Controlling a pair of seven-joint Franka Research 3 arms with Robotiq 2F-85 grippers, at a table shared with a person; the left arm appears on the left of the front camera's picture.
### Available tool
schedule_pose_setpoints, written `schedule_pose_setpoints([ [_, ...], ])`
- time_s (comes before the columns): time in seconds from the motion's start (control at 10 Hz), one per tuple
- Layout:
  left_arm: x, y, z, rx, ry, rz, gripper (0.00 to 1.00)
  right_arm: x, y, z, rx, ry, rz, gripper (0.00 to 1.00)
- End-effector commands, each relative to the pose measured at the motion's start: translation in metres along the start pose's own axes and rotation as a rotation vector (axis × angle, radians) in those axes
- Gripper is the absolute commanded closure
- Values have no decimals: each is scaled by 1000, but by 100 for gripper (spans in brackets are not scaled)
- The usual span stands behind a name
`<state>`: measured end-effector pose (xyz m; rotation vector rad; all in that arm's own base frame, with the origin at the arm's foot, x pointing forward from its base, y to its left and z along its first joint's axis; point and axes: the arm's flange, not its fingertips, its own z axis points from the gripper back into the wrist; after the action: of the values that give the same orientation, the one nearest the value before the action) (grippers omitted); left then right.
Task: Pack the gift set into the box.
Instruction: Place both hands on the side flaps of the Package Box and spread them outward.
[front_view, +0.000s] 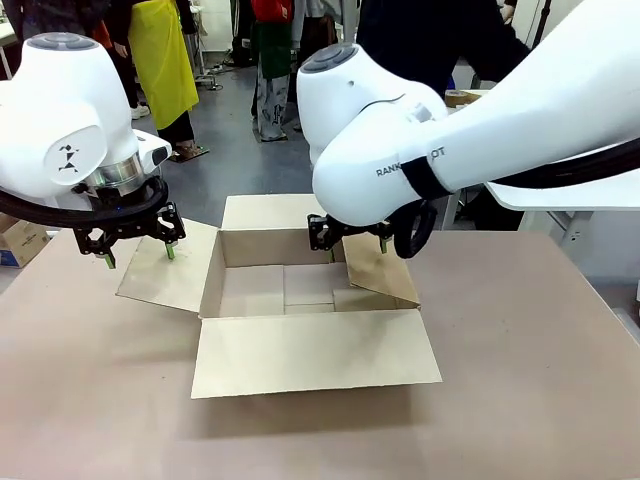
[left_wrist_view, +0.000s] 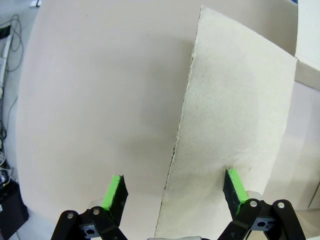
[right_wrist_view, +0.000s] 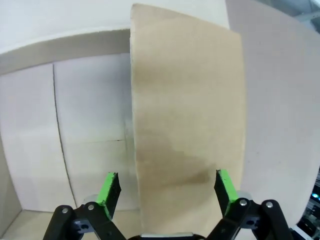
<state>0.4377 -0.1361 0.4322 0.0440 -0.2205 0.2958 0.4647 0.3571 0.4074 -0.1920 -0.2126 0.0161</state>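
A: Where's the box (front_view: 285, 248)?

B: Mid-counter (front_view: 520, 350), between the two arms. It's open, three flaps out and the right one leaning in, and inside I see just its own cardboard floor. Long axis looks left-right, so the short flaps are the side ones.

A: Hands?

B: Left hand (front_view: 138, 257) hangs over the left flap (front_view: 165, 268), fingers spread, gripping nothing. From its wrist camera the left hand (left_wrist_view: 174, 192) straddles that left flap's (left_wrist_view: 235, 125) free edge, with one pad over the bare counter and the other over cardboard. Can't tell if that pad touches.

A: Right side?

B: Right hand (front_view: 353, 243) is just above the box's right rim, also spread and empty. The right flap (front_view: 380, 270) slopes up and inward. In the wrist view the right flap (right_wrist_view: 187, 100) runs straight up between the right hand's (right_wrist_view: 167, 187) fingers.

A: What does the next move turn on?

B: My read is flap against finger line. Each side flap lies directly under its own hand, with its edges running near-far. Each arm is nearest to its own side. The near flap (front_view: 315, 350) lies flat toward us, well clear of both.
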Motion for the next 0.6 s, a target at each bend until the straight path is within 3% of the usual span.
schedule_pose_setpoints([
  [0.0,0,0,2,19,-13,11,0,8,8,0,-34,29,-36,0],
  [0.5,0,0,2,19,-13,11,0,0,-27,29,-146,-6,-61,0],
])
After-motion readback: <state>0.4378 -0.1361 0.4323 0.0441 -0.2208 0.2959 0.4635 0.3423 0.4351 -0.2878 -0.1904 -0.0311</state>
